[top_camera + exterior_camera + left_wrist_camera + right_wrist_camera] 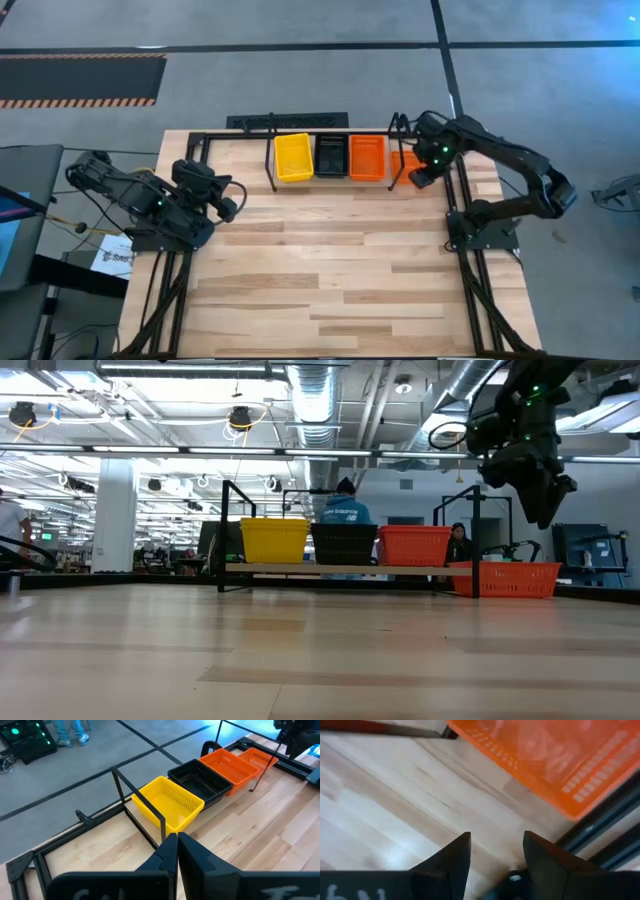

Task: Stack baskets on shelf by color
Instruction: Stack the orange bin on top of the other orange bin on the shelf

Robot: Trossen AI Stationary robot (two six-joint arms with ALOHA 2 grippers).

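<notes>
- A low shelf (335, 181) with a light wooden board and black wire hoops at each end stands along the far edge of the tabletop (330, 270), near its middle.
- Three baskets sit side by side on the shelf board: a yellow basket (294, 157) at the left end, a black basket (331, 156) in the middle and an orange basket (367, 157) at the right end, each touching or just beside its neighbour.
- A second orange basket (507, 577) rests on the tabletop itself, just outside the shelf's right hoop, toward the far right corner; the low view shows it sitting lower than the three on the board.
- The right end effector (494, 852) hangs above the tabletop beside that loose basket, near the far right edge, its two dark fingers (451, 860) spread apart and empty, with bare wood showing between them.
- From the low view, the right arm (520, 435) reaches down from above, its tip clear of the basket below.
- The left end effector (177, 851) waits over the left edge of the tabletop, well apart from the shelf, its fingers pressed together with nothing between them.
- In the room beyond the tabletop, a person in a blue top (345, 510) shows behind the shelf.
</notes>
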